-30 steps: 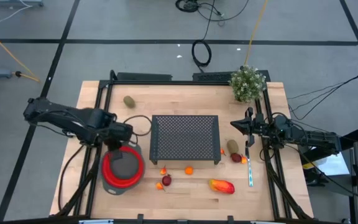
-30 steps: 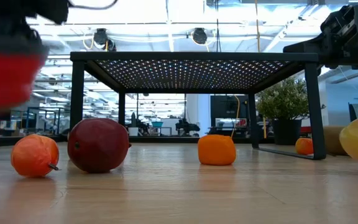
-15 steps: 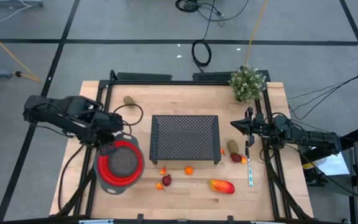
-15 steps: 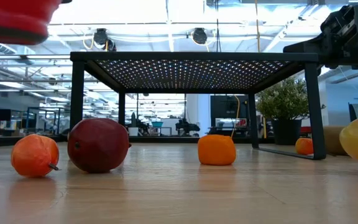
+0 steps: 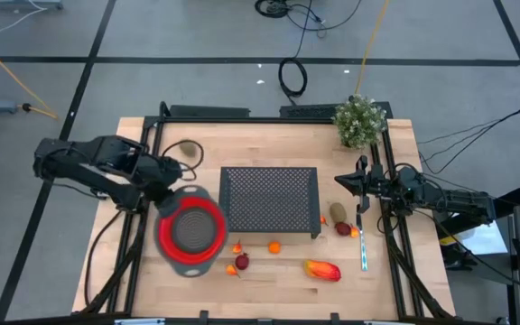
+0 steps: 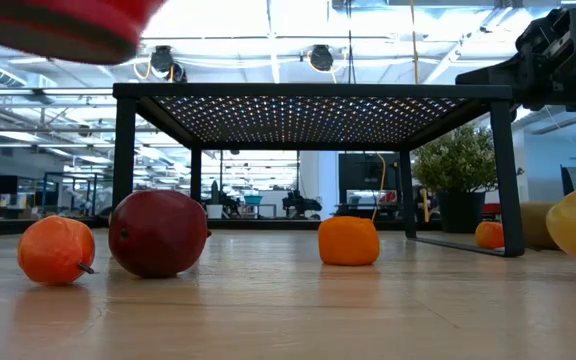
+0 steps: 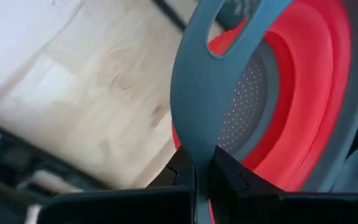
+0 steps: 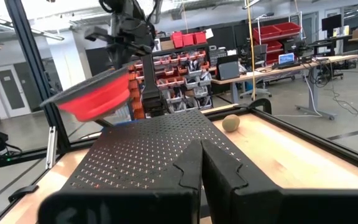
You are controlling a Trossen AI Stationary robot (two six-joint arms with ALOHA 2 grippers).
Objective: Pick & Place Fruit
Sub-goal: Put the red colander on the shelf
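The left tool point(image 7: 197, 177) is clamping the grey handle of a red colander point(image 5: 190, 232), holding it above the tabletop point(image 5: 269, 280) beside the black rack point(image 5: 269, 200). The right tool point(image 5: 343, 181) is waiting closed and empty. Fruit point(image 5: 322, 269) is lying along the rack's front.

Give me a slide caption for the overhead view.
Left gripper carries a red colander beside the black mesh rack; fruit lies scattered.
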